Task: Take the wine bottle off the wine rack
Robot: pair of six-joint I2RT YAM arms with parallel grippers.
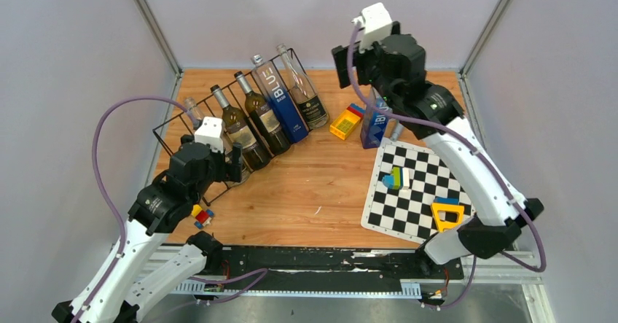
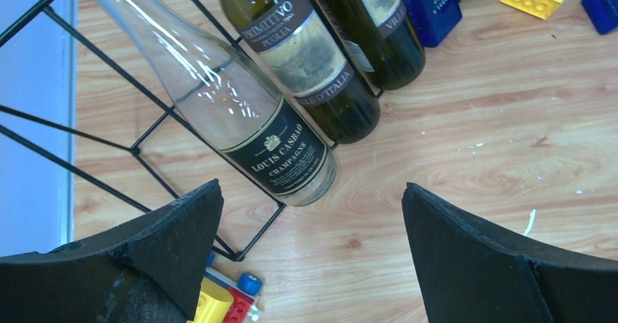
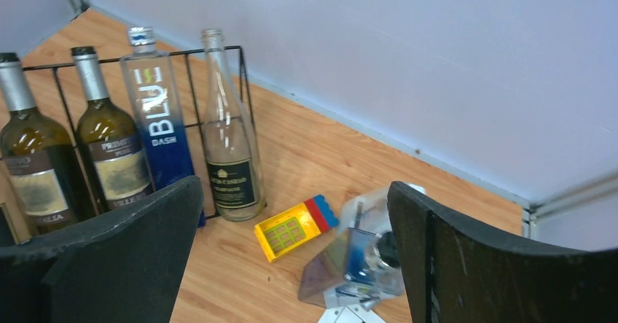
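The task is at its first step, the approach, and no bottle has left the rack. The left gripper [image 2: 312, 195] hangs with its jaws spread wide and grasps nothing. It is above the lower end of a clear glass bottle with a black label [image 2: 218, 97].

This bottle lies in the long black thin-wire wine rack [image 2: 259, 232], which stands at the far left of the light wooden table [image 1: 306, 192]. It is the bottle nearest the rack's left end. The right gripper [image 3: 295, 188] is raised over the far right side, with its jaws also wide apart and empty.

The next move probably asks the right gripper to move in until one finger stands on each side of the neck of the clear bottle at the rack's right end. It should then close and draw the bottle up and out. The glass is smooth and round, so the grip should be well centred. It should also avoid the wires and the blue bottle just beside.

There is one rack, with five bottles in it:
- Two are of clear glass; the second clear glass bottle [image 3: 229, 148] is at the right end.
- Two are dark green bottles with pale labels [image 2: 306, 53].
- One is a tall blue bottle [image 1: 280, 100].

A sixth bottle, a second blue bottle [image 1: 376, 125], is off the rack, next to one black-and-white checkered mat [image 1: 415, 155]. One yellow toy brick [image 1: 346, 121] lies between the rack and this bottle.
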